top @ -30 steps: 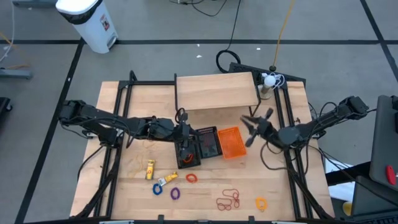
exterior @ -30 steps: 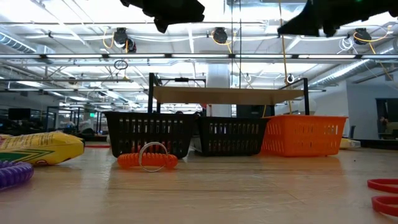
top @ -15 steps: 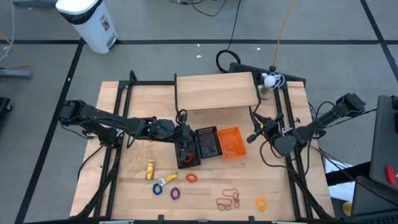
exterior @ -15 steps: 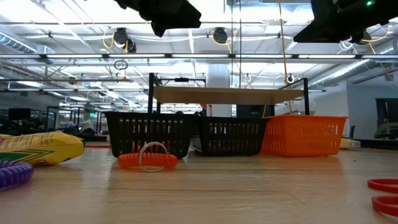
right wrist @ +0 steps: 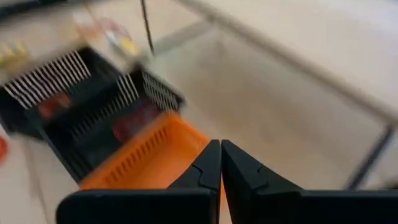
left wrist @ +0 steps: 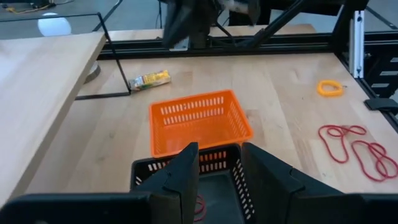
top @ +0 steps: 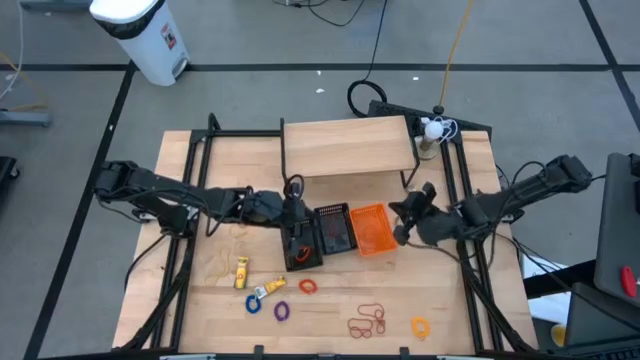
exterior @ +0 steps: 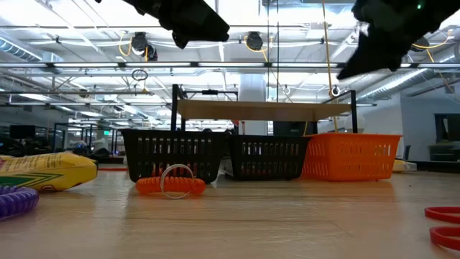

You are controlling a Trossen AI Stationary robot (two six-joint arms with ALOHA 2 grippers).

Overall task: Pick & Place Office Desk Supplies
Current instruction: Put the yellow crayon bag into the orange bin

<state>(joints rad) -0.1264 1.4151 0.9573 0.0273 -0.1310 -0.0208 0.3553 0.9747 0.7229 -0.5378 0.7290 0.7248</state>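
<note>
Nearest, along the front edge of the surface [top: 450, 300], lie the loose supplies: red rubber bands [top: 367, 322], an orange ring [top: 420, 326], a purple ring [top: 281, 311] and a yellow packet [top: 242, 272]. They look light and floppy, so pinching a strand against the wood seems best. Farther back, toward the middle, the left hand [top: 297, 222] hangs with fingers parted over the black baskets [top: 322, 236]. Beside the orange basket [top: 369, 229], the right hand [top: 403, 220] is closed and empty.
</note>
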